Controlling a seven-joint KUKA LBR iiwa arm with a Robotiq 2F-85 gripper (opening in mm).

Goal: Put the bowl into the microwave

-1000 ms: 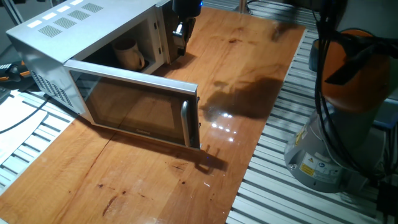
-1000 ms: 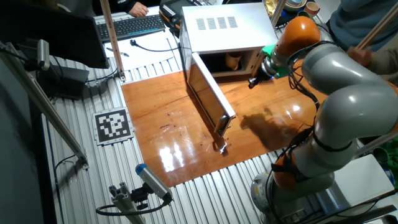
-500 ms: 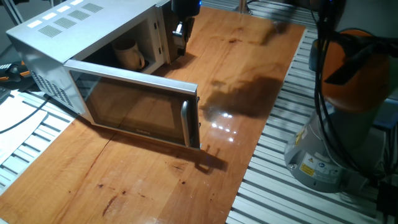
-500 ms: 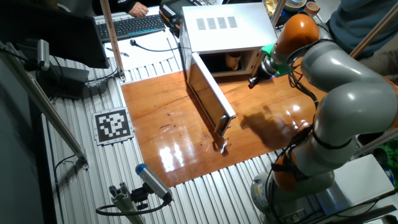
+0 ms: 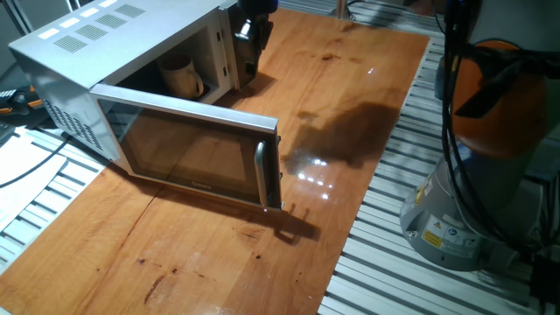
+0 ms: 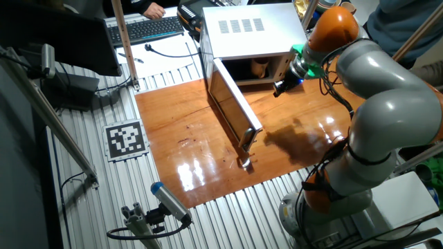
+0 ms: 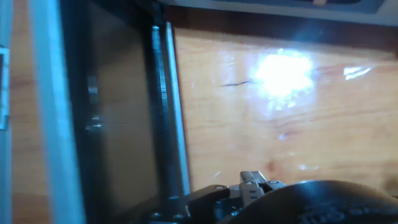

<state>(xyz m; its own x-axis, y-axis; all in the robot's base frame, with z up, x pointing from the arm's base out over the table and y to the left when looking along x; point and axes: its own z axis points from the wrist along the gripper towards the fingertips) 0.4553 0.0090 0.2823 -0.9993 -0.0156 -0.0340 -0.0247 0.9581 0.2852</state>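
The microwave stands at the far left of the wooden table with its dark glass door swung wide open. The cream-white bowl sits upright inside the cavity, also showing in the other fixed view. My gripper hangs just outside the cavity's right front corner, apart from the bowl and holding nothing. Its fingers are too dark and small to read. The hand view is blurred and shows dark microwave glass beside bare wood.
The open door's bar handle juts out over the middle of the table. My arm's orange and grey base stands off the right edge. A keyboard and a printed marker lie beyond the table's left side.
My gripper has shifted slightly up and back along the microwave's right front corner. The bowl and the door have not moved.
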